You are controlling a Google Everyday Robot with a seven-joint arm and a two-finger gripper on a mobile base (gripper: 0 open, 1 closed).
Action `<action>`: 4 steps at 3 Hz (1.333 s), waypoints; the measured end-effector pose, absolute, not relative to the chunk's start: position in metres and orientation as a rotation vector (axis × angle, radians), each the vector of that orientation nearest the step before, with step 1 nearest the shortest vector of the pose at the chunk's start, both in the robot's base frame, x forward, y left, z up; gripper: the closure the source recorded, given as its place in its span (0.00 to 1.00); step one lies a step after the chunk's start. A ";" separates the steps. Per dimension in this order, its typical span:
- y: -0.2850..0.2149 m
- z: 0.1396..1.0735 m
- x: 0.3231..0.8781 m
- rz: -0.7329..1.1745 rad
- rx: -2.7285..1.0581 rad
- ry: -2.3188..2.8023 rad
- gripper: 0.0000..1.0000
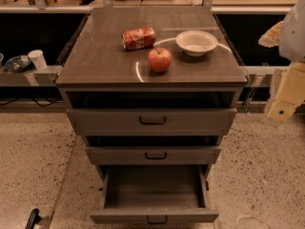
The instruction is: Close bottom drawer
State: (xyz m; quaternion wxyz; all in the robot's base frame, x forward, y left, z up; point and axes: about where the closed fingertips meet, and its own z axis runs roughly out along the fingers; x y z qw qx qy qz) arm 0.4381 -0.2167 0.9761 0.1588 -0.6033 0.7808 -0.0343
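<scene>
The bottom drawer [155,217] stands pulled well out toward us at the foot of the cabinet [95,56], so we judge the closing not yet begun. We see the arm [286,92] at the right edge, well apart from it. The gripper is in view, wide open. Next it must reach the drawer's near front and push it straight back.

1. The grey-brown desk [95,56] carries a red apple [159,59] near its front edge. A white bowl [196,42] sits just behind and to the apple's right, and a red package [138,38] lies behind and to its left.
2. The top drawer [105,120] and middle drawer [190,155] stand slightly out.
3. The bottom drawer [124,217] is pulled far out, showing its inner floor.
4. The robot's cream arm [287,92] stands at the right edge, apart from the drawers; its pincer is in view, wide open.
</scene>
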 end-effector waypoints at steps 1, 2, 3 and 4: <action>-0.217 0.976 0.438 -0.098 -1.725 2.232 0.00; -0.216 0.975 0.440 -0.092 -1.719 2.219 0.00; -0.217 0.936 0.447 0.056 -1.709 2.206 0.00; -0.203 0.851 0.447 0.373 -1.646 2.143 0.00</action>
